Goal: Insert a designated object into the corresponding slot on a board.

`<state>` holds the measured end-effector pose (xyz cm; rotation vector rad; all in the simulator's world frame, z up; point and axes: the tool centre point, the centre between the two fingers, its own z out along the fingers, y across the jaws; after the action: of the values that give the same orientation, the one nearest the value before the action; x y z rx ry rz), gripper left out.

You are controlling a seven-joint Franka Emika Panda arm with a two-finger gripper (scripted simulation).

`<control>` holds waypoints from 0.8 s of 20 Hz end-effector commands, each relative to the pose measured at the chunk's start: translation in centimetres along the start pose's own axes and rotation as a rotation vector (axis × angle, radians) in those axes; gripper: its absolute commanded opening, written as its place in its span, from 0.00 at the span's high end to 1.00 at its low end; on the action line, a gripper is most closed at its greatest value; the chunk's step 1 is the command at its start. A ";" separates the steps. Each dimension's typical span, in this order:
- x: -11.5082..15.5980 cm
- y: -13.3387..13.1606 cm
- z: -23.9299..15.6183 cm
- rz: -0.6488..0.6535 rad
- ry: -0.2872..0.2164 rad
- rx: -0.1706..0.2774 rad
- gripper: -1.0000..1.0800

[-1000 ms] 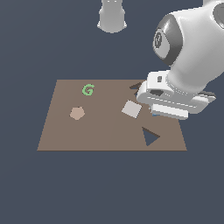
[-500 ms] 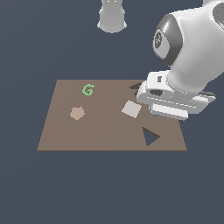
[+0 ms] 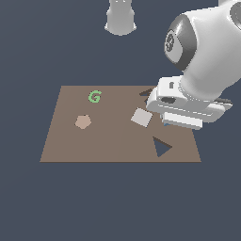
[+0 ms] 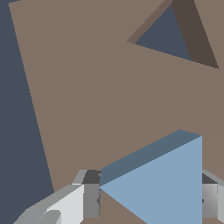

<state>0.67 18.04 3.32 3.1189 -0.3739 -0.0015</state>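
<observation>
Claw (image 4: 148,197) is clamped on the light blue triangular block (image 4: 162,183); wrist view shows a grey finger (image 4: 74,201) pressed against one side and the other finger (image 4: 210,199) against the opposite side. Block is held above the brown board (image 3: 113,136), not touching it as far as I can tell.

In the exterior view the arm's white wrist housing (image 3: 186,106) sits over the board's right part and hides most of the block. The dark navy triangular slot (image 3: 161,147) is near the board's front edge on the exterior view's right, uncovered, just in front of the wrist housing. In the wrist view the same slot (image 4: 168,35) lies apart from the block with bare board between them.

Also on the board: off-white square tile (image 3: 141,117) just beside the wrist housing on its left, tan pentagon (image 3: 83,121) towards the left, green letter G (image 3: 94,97) near the back edge, and a dark cutout (image 3: 147,92) partly hidden behind the wrist housing.

Grey robot base (image 3: 120,18) stands behind the board.
</observation>
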 end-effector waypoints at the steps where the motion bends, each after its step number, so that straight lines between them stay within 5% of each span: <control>1: 0.4 0.2 -0.1 -0.014 0.000 0.000 1.00; 16: 6.6 1.9 -0.5 -0.237 0.000 0.000 1.00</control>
<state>5.91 14.88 3.76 3.1406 -0.0465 -0.0017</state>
